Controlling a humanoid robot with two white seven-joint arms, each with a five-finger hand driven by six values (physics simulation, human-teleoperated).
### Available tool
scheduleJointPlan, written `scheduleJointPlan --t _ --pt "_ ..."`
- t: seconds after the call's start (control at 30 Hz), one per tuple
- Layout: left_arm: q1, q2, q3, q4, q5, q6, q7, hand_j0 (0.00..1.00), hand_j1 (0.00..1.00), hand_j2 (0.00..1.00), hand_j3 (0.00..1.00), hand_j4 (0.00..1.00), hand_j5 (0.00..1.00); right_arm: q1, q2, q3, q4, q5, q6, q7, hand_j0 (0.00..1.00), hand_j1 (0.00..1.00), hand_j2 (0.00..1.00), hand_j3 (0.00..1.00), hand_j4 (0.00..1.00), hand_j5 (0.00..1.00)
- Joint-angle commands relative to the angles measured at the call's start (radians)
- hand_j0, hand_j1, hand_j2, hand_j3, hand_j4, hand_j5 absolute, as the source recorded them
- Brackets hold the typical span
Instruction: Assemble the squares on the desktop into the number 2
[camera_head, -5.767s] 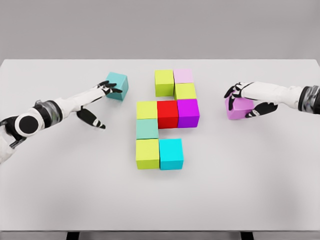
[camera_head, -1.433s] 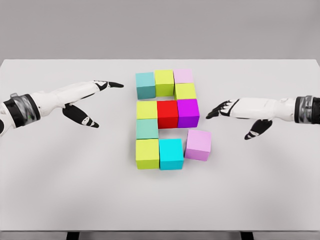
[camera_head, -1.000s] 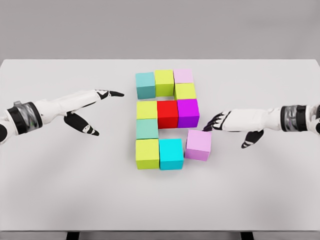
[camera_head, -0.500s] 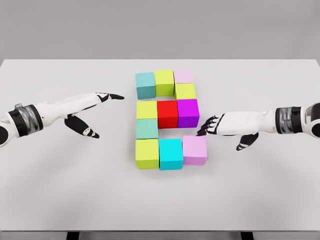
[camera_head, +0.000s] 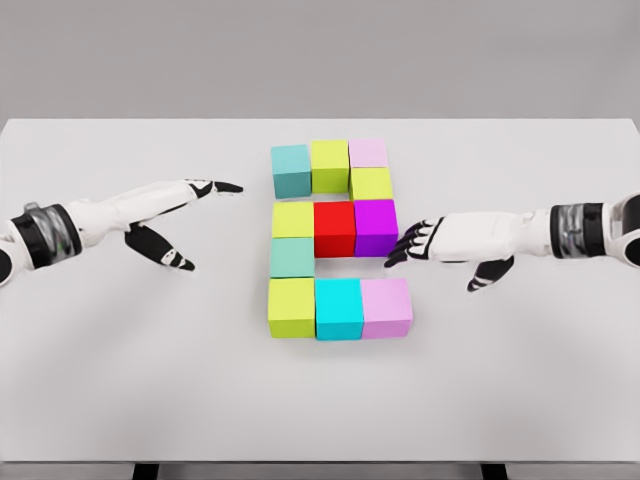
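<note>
White table (camera_head: 520, 380), seen from the head camera. Eleven coloured squares are laid flat near its middle, edges touching, in three rows joined by single links.

Top row: teal square (camera_head: 291, 170), lime square (camera_head: 329, 165), pale pink square (camera_head: 368, 153). Below the pale pink one, a second lime square (camera_head: 371, 183) forms the right-hand link.

Middle row: yellow-green square (camera_head: 293, 220), red square (camera_head: 335, 228), purple square (camera_head: 376, 226). Below the yellow-green one, a mint square (camera_head: 292, 257) forms the left-hand link.

Bottom row: lime-green square (camera_head: 291, 306), cyan square (camera_head: 338, 307), lilac square (camera_head: 386, 306), set side by side and in line.

Left hand (camera_head: 175, 215) is held over the table well to the left of the squares; fingers extended and spread, index pointing right, thumb dropped; nothing is held.

Right hand (camera_head: 450, 245) is held just right of the purple square and above the lilac one; fingers loosely extended toward the squares, thumb down; nothing is grasped. Contact between its fingertips (camera_head: 397, 258) and any square cannot be told.
</note>
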Motion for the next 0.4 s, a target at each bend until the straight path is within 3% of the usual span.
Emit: scheduleJointPlan --t 0.0,0.1,0.17,0.27,0.37 --pt "0.0 0.001 0.041 0.05 0.006 0.001 0.0 1.0 1.0 1.0 1.0 1.0 1.0 0.0 -0.001 -0.006 0.008 -0.009 0.002 0.0 1.0 1.0 1.0 1.0 1.0 1.0" --pt "-0.006 0.002 0.057 0.084 0.006 0.001 0.0 1.0 1.0 1.0 1.0 1.0 1.0 -0.002 -0.03 -0.014 0.009 -0.009 0.002 0.0 1.0 1.0 1.0 1.0 1.0 1.0" --pt "-0.005 0.001 0.057 0.084 0.006 0.001 0.0 1.0 1.0 1.0 1.0 1.0 1.0 0.011 -0.096 -0.064 0.011 -0.012 0.002 0.0 1.0 1.0 1.0 1.0 1.0 1.0" --pt "-0.005 0.001 0.057 0.085 0.006 0.003 0.002 1.0 1.0 1.0 1.0 1.0 1.0 0.026 -0.133 -0.16 0.146 -0.134 0.002 0.0 1.0 1.0 1.0 1.0 1.0 1.0" --pt "-0.003 -0.001 0.057 0.094 0.007 0.004 0.005 1.0 1.0 1.0 1.0 1.0 1.0 0.025 -0.128 -0.161 0.176 -0.144 0.002 0.0 1.0 1.0 1.0 1.0 1.0 1.0"
